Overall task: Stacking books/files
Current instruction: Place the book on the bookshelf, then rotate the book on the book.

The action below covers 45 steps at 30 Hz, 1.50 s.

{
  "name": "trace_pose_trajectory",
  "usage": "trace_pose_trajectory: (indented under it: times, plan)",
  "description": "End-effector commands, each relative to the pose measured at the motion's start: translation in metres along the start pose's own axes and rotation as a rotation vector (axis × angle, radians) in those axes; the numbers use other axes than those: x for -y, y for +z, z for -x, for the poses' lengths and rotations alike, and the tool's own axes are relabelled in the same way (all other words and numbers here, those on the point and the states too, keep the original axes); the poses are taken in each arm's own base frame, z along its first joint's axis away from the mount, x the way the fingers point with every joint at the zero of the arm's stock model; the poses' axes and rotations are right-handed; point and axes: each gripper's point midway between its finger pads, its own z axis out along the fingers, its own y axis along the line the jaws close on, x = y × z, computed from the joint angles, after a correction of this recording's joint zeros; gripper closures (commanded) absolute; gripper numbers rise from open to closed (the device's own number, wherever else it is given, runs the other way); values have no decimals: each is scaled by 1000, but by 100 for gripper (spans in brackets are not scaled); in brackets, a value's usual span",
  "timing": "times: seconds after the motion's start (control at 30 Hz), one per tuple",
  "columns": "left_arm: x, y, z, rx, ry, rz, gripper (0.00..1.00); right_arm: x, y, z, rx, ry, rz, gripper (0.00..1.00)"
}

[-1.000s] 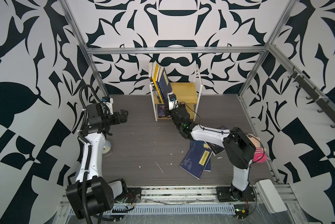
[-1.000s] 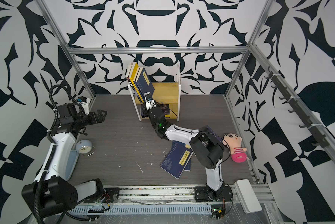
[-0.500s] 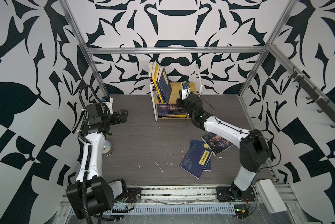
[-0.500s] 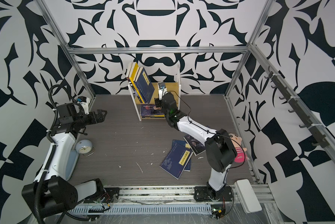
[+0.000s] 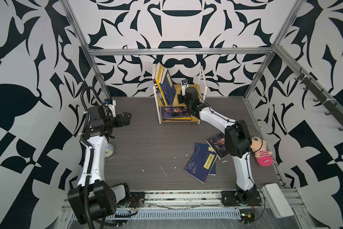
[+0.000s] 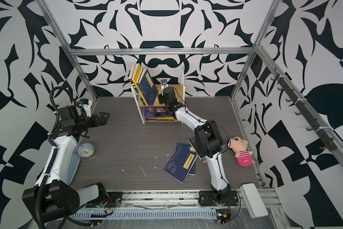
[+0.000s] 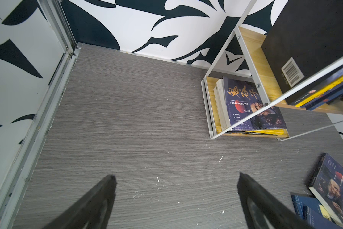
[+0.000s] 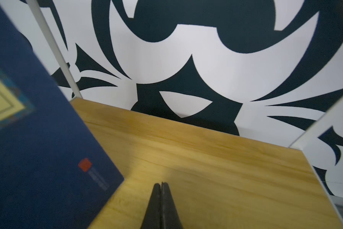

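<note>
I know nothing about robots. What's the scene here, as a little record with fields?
Upper shelf: leaning books, navy and yellow
Lower shelf: flat stack, old-man cover on top
Table: two navy books, one old-man book
Left pincer: open, empty
Right pincer: shut, empty, above upper shelf

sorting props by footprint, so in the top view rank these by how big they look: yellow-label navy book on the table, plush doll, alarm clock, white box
1. navy book, clearly largest
2. white box and plush doll: look about alike, so not ranked
3. alarm clock, smallest
</note>
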Motion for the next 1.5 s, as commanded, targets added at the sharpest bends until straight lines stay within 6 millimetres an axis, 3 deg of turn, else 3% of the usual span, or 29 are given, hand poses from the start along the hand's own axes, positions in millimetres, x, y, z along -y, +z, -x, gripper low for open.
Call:
trace_pose_trajectory:
  times: [0.0,0.4,0.57,0.7,0.83,0.97,1.1,1.23,1.47]
  plan:
    - [1,-1,-2,8,-9,-10,0,-27,2,5,5,6,57,100]
    - [2,-1,-2,7,-13,-13,0,-40,16,2,5,12,44,100]
    - [2,-1,-3,7,-11,-15,0,-38,7,15,13,-10,37,100]
    - [6,0,-6,2,-15,-44,0,-24,-21,41,30,-47,1,99]
    - [19,5,-12,-9,-45,-138,0,-10,-63,67,26,-70,-19,87]
    - [32,11,-20,-28,-71,-217,0,0,-111,69,-8,-43,-9,71]
    - [56,19,-32,-66,-51,-290,0,5,-162,44,-70,47,33,56]
    - [95,32,-58,-138,-57,-422,0,13,-216,4,-137,170,61,39]
    - [171,58,-123,-350,24,-591,0,34,-290,-81,-336,389,28,35]
